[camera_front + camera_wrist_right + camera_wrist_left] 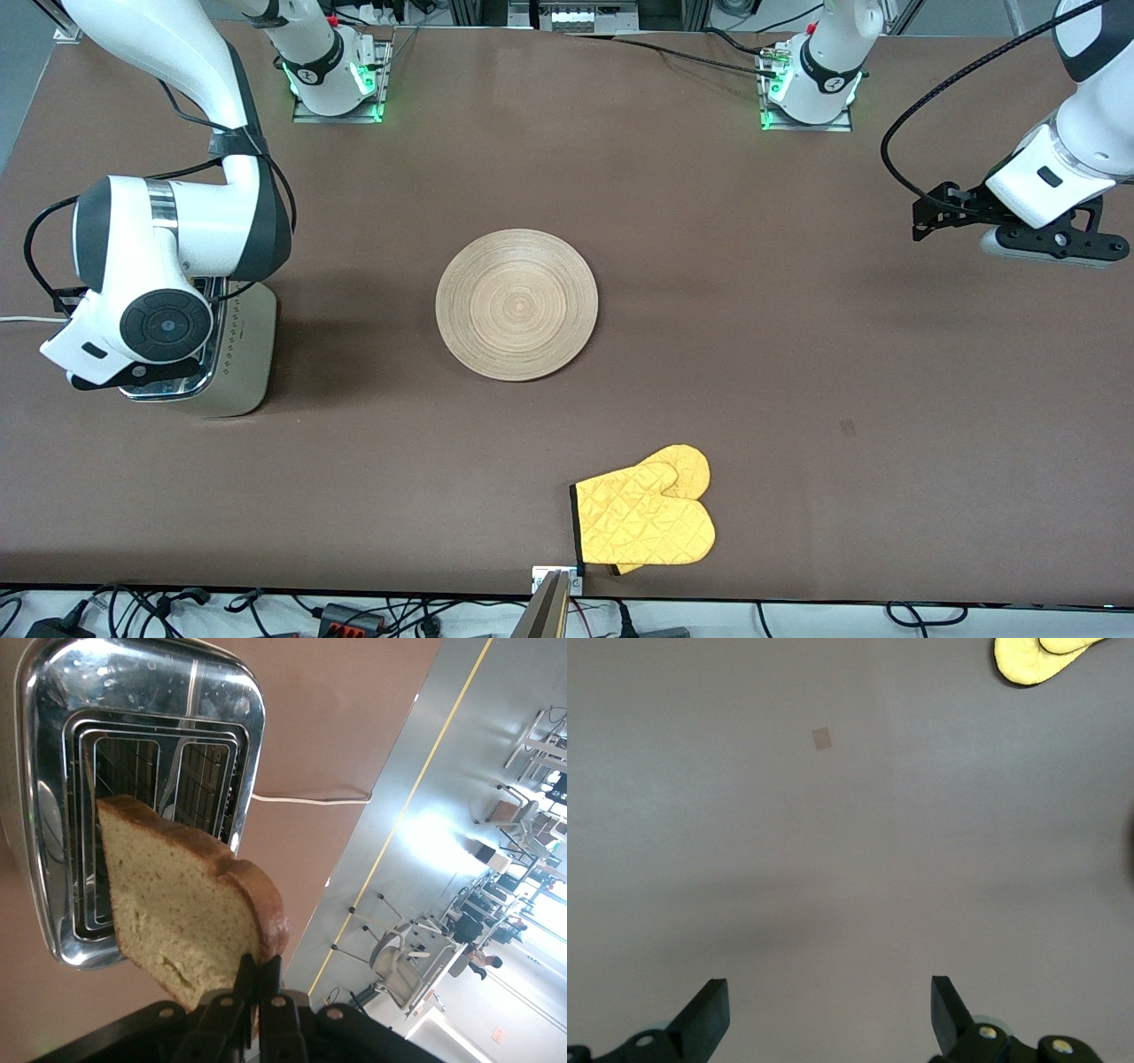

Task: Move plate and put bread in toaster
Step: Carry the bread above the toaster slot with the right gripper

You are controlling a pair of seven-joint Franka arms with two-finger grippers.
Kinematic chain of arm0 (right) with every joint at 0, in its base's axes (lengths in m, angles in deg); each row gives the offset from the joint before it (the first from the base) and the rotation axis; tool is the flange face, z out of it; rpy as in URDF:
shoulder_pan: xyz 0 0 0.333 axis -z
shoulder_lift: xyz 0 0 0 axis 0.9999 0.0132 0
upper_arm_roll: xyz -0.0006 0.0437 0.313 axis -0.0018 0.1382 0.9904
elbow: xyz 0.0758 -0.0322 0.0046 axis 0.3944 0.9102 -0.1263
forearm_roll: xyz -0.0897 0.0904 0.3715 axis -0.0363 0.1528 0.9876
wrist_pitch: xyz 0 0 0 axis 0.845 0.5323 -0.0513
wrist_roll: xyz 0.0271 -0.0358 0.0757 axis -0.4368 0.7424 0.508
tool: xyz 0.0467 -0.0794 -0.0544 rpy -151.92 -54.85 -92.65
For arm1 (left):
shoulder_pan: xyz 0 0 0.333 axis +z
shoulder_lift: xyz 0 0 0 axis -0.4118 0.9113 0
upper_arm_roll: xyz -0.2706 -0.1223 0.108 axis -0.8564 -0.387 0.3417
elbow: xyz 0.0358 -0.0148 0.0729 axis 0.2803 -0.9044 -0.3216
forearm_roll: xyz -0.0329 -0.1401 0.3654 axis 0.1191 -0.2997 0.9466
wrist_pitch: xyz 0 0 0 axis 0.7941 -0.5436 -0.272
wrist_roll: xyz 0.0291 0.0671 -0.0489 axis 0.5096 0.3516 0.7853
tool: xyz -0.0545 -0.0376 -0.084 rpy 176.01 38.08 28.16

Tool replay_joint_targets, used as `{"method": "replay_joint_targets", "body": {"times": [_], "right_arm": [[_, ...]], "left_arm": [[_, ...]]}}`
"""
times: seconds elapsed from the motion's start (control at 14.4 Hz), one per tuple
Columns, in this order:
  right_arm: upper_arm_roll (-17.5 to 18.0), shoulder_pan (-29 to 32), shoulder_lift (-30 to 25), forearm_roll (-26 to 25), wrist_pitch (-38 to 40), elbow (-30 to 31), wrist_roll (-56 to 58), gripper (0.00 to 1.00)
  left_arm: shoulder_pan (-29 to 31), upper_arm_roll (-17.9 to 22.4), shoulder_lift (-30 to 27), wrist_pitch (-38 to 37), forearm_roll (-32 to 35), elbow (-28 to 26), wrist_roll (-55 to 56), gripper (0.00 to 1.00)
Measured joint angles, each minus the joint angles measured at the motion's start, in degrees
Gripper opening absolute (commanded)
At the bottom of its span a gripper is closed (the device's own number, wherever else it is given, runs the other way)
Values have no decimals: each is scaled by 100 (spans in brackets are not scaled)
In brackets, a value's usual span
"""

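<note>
Insertion step: right gripper point(257, 992), over the toaster point(232, 372) at the desk's right-arm edge, pinches the bread point(186, 912); next, seemingly, align with a slot; plate point(516, 305) mid-desk; left gripper point(830, 1014) waits, jaws apart

Bright even overhead light, soft shadows on table point(709, 266), glare on toaster point(133, 691) chrome, sharp focus

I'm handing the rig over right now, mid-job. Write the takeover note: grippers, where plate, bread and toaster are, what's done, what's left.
Right gripper: shut on the bread, held over the toaster slots, not yet in.
Left gripper: open, empty, waiting above bare table at the left arm's end.
Plate: mid-table, nothing on it.
Oven mitt: nearer the front camera than the plate, untouched.
Done: bread picked up and carried to the toaster.
Left: lower the slice into a slot and release.
</note>
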Motion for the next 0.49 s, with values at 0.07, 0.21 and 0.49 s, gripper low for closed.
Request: {"method": "replay_joint_targets", "body": {"times": [0.07,0.21,0.49], "right_arm": [[3,-2,26,3,-18,5,-132,0],[8,-15,68,3,-41,18,-288,0],[8,-18,84,3,-57,26,-319,0]], "left_arm": [[0,1,0,0,0,-1,0,100],[8,27,0,0,0,-4,7,100],[56,76,3,9,1,-10,13,100]]}}
